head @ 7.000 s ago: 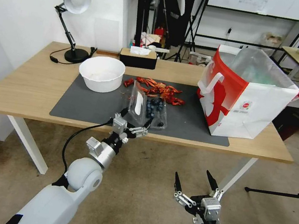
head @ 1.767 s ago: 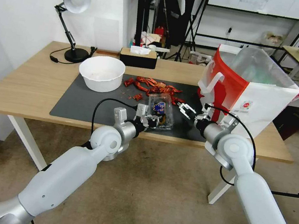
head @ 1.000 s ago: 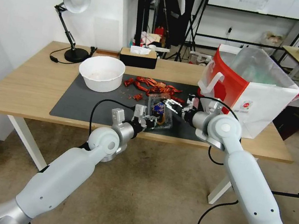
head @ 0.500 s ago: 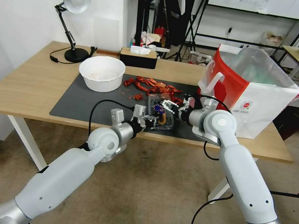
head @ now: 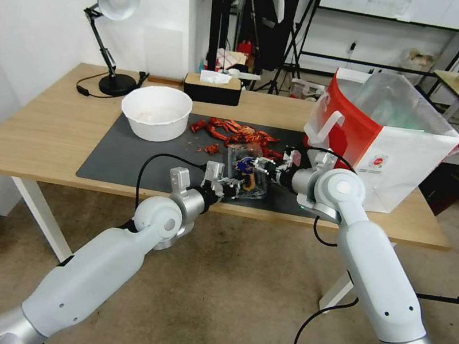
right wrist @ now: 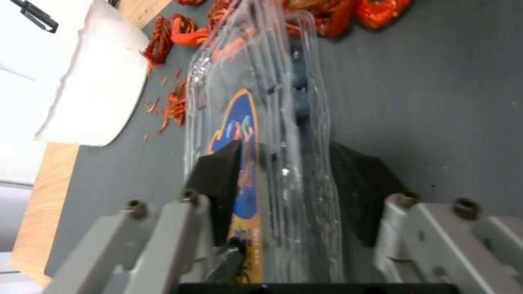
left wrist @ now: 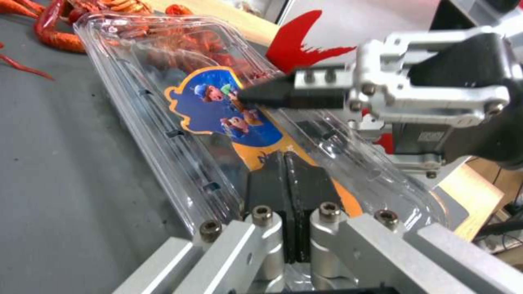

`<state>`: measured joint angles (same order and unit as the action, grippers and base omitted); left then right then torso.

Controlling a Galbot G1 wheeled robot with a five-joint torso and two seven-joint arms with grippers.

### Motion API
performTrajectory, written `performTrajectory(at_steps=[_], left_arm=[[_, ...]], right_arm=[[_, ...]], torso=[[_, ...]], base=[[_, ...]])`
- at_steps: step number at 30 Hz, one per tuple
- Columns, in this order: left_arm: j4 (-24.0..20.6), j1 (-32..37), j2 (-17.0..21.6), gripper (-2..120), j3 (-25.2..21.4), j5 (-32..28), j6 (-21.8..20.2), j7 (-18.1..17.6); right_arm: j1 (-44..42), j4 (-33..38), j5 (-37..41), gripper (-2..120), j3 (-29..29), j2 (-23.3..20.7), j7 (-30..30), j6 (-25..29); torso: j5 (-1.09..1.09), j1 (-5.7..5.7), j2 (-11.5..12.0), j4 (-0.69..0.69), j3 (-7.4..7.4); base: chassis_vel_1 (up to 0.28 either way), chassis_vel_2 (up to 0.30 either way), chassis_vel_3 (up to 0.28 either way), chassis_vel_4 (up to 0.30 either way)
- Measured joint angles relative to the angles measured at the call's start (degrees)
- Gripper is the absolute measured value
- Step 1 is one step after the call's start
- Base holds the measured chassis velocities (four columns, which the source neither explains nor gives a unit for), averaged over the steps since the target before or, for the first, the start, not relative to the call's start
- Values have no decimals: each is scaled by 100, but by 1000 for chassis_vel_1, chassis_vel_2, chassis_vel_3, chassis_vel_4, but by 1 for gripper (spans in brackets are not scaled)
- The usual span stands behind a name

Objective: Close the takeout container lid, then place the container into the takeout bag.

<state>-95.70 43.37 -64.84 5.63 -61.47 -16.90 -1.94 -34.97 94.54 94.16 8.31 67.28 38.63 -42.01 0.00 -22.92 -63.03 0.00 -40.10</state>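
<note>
Glossy clear plastic takeout container (head: 248, 170) on a matt grey mat (head: 132, 159) over a smooth wooden table (head: 45, 125).

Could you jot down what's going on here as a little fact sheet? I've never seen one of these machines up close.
Container: takeout container, lid down, on the grey mat
Left gripper: jaws shut, pressing on the container's near end
Right gripper: jaws straddle the container from top and bottom at its side nearest the bag
Takeout bag: upright on the table's right side, open
Nearby: white bowl, red crayfish shells
Progress: container not yet in bag
</note>
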Motion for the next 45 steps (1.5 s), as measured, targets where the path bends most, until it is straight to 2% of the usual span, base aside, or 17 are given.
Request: performTrajectory(at_steps=[3, 6, 8, 11, 21, 26, 27, 32, 35, 36, 40, 41, 43, 44, 45], left_arm=[[-16, 10, 22, 0, -9, 0, 8, 11], [-19, 14, 32, 0, -16, 0, 17, 14], [-21, 26, 49, 0, -33, -1, 31, 30], [-26, 42, 71, 0, -57, -2, 47, 51], [-205, 143, 243, 0, -227, -21, 75, 95], [-379, 275, 485, 0, -411, -20, 117, 120], [-524, 397, 636, 0, -534, 37, 168, 131], [-763, 673, 852, 0, -812, 262, 262, 196], [-1097, 1222, 1115, 13, -1279, 823, 553, 279], [-1097, 1222, 1115, 13, -1279, 823, 553, 279], [-1364, 2002, 1251, 33, -1803, 1503, 833, 286], [-1364, 2002, 1251, 33, -1803, 1503, 833, 286], [-1415, 2201, 1276, 39, -1916, 1683, 903, 275], [-1465, 2351, 1284, 48, -2047, 1799, 939, 237], [-1465, 2351, 1284, 48, -2047, 1799, 939, 237]], right_arm=[[-39, 0, 12, 24, 24, -2, 1, 2], [-47, 0, 24, 17, 32, -2, 1, 3], [-58, 0, 30, 5, 40, -1, 0, 5], [-68, -4, 30, 0, 42, 3, 1, 8], [-83, -40, 30, 0, 133, 32, -33, 12], [-83, -41, 36, 0, 165, 44, -65, 13], [-87, -41, 37, 0, 186, 59, -85, 13], [-108, -37, 38, 0, 222, 86, -127, 14], [-144, -13, 34, 0, 245, 118, -264, 14], [-144, -13, 34, 0, 245, 118, -264, 14], [-157, 16, -15, 0, 254, 148, -434, 15], [-157, 16, -15, 0, 254, 148, -434, 15], [-171, 42, -19, 0, 264, 145, -441, 15], [-173, 50, -20, 0, 273, 149, -455, 16], [-173, 50, -20, 0, 273, 149, -455, 16]], torso=[[0, 0, 0, 0, 0], [0, 0, 0, 0, 0], [0, 0, 0, 0, 0], [0, 1, 0, 0, 0], [0, 1, 0, 0, 0], [-1, 1, 0, 0, 0], [-1, 0, 0, 0, 0], [-1, 1, 0, -1, 0], [-1, 1, 0, 0, 0], [-1, 1, 0, 0, 0], [1, 1, 0, 3, 0], [1, 1, 0, 3, 0], [-2, 1, 0, 1, -1], [0, 1, 0, 0, -1], [0, 1, 0, 0, -1]], base=[[0, 0, 0, 0], [0, 0, 0, 0], [0, 0, 0, 0], [0, 0, 0, 0], [0, 0, 0, 0], [0, 0, 0, 0], [0, 0, 0, 0], [0, 0, 0, 0], [0, 0, 0, 0], [0, 0, 0, 0], [0, 0, 0, 0], [0, 0, 0, 0], [0, 0, 0, 0], [0, 0, 0, 0], [0, 0, 0, 0]])
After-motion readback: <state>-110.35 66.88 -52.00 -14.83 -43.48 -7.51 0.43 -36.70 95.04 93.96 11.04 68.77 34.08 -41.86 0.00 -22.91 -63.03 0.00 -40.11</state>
